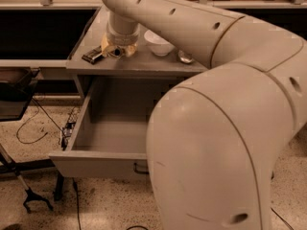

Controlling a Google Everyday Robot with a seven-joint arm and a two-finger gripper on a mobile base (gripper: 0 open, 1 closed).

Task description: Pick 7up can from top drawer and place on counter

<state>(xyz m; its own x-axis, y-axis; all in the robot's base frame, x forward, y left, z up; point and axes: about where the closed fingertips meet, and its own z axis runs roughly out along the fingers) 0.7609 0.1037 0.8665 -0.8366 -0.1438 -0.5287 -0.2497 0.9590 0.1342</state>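
Occupying the right and middle of the camera view, the robot arm (216,128) is seen as a chain of large, smooth, beige rounded shells with small dark holes along its upper link. The gripper (117,51) is carried at the end of a ribbed cylindrical wrist and is positioned low over the left part of the counter (144,65); tan-coloured parts are visible at its tip, but whether it is spread, pressed together or pinching anything cannot be told. The counter is presented as a flat, matte grey rectangular top. A flat dark oblong item (92,56) is laid just left of the gripper, and a white glossy bowl (158,43) is set upright just to its right. A small silvery metallic item, taken to be the 7up can (185,57), is found on the counter just right of the bowl, partly covered by the arm; its markings cannot be made out. Below the counter, the top drawer (96,163) is pulled well out: a deep grey box with plain walls, a flat front panel and a small dark bar handle (140,168). Its right portion is hidden by the arm. A speckled floor (110,205) and loose dark cables (29,133) are seen at the left.
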